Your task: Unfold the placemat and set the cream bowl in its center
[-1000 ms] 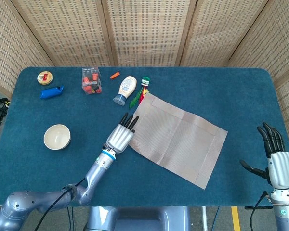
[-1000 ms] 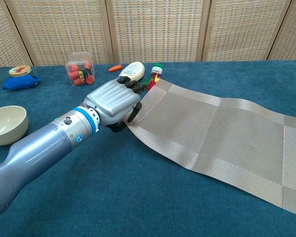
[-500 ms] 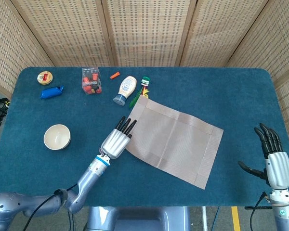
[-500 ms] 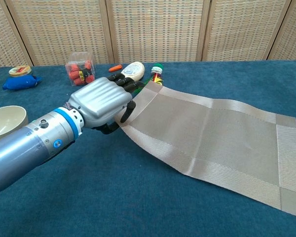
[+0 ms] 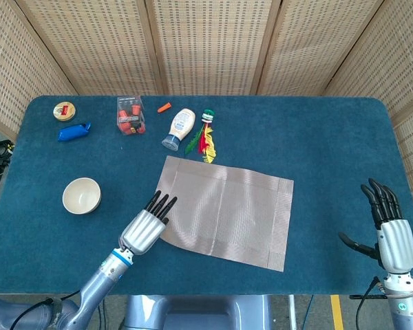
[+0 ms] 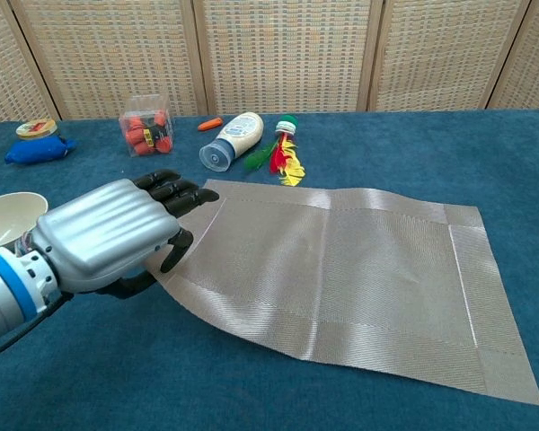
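Table point(image 5: 316, 130), blue cloth top, wicker screens behind.

Placemat point(image 5: 227, 212): grey-beige woven, lies unfolded and mostly flat near table centre, nearer the front edge, slightly skewed; its front-left corner is lifted off the cloth.

Left hand point(image 5: 146, 228): at placemat's front-left corner. In chest view its fingers point(image 6: 175, 191) lie on top of the mat edge w/ thumb curled under, so the corner is pinched between them.

Right hand point(image 5: 387, 230): near table's front-right corner, well apart from the mat, held about level, fingers spread, nothing in it. Not seen in chest view.

Cream bowl point(image 5: 81, 195): upright on left part of table, near the left edge, apart from the mat. Inside looks bare.

Back-left group:
- Clear plastic box point(image 5: 130, 115), holds red/orange pieces; what kind, cannot tell.
- Small round tin point(image 5: 65, 111), yellow lid w/ red mark, at back-left corner.
- Blue pouch point(image 5: 74, 131), just in front of the tin.
- Small orange item point(image 5: 164, 106), loose, behind the bottle.
- Squeeze bottle point(image 5: 178, 128), cream body, lying on its side, cap toward the front.
- Feather shuttlecock point(image 5: 204, 133), green top, red/yellow/green feathers, just beside the bottle; feather tips near mat's back edge.
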Available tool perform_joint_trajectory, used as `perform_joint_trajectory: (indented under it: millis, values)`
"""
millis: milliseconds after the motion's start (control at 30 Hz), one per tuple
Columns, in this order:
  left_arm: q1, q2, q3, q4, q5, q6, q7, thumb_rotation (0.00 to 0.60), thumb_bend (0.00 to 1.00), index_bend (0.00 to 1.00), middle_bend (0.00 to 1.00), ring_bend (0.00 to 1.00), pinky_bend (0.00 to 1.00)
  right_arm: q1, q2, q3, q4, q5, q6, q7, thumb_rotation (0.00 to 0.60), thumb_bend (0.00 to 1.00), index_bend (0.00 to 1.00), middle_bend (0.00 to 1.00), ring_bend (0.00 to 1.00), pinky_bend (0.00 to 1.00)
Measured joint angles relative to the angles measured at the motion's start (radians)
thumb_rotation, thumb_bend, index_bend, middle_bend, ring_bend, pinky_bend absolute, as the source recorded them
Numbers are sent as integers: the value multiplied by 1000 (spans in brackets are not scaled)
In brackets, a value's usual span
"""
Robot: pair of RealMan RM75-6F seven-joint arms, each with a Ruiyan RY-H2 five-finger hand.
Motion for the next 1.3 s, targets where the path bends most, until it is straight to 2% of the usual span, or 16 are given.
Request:
perform_joint_trajectory:
  millis: [333, 933, 1300]
  values:
    - [57, 26, 85, -91, 83, -1, 70, 600, 458, 702, 0, 0, 0, -8, 3, -15, -20, -31, 21, -17, 600, 222, 77, 0, 0, 0]
    - [106, 63, 114, -161, 147, -35, 87, 600, 457, 692, 0, 0, 0, -17, 13, -28, -40, -59, 39, -20, 600, 221, 77, 0, 0, 0]
    - [117, 84, 98, -159, 170, -75, 41, 600, 457, 667, 0, 0, 0, -16, 10, -29, -39, -58, 34, -25, 600, 222, 77, 0, 0, 0]
